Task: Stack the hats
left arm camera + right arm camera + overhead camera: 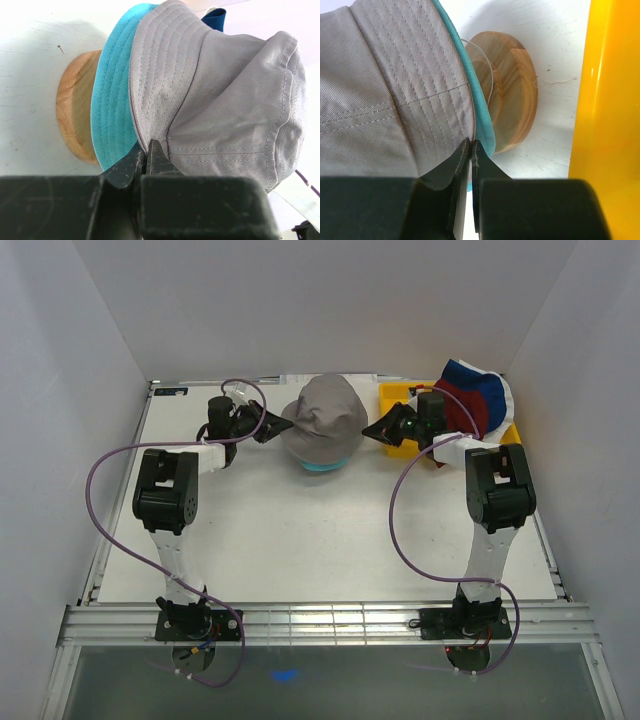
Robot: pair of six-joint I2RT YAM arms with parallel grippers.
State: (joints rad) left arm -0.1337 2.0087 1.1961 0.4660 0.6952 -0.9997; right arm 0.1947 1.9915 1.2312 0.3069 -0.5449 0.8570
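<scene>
A grey hat [322, 420] sits over a teal hat [322, 466] on the wooden stand at the back middle. My left gripper [275, 426] is shut on the grey hat's left brim. The left wrist view shows its tips [146, 148] pinching the grey fabric [215, 95] next to the teal brim [112, 100]. My right gripper [372, 430] is shut on the grey hat's right brim; the right wrist view shows its tips [471, 145] on the grey brim [390, 85], with the teal edge [482, 125] just beside. Dark red [462, 410], navy [476, 382] and white hats lie piled at the back right.
The wooden stand's base shows under the hats in the left wrist view [75, 115] and in the right wrist view [512, 100]. A yellow tray [397, 396] holds the pile of hats close to the right gripper; its wall fills the right wrist view's right side [610, 100]. White walls enclose the table.
</scene>
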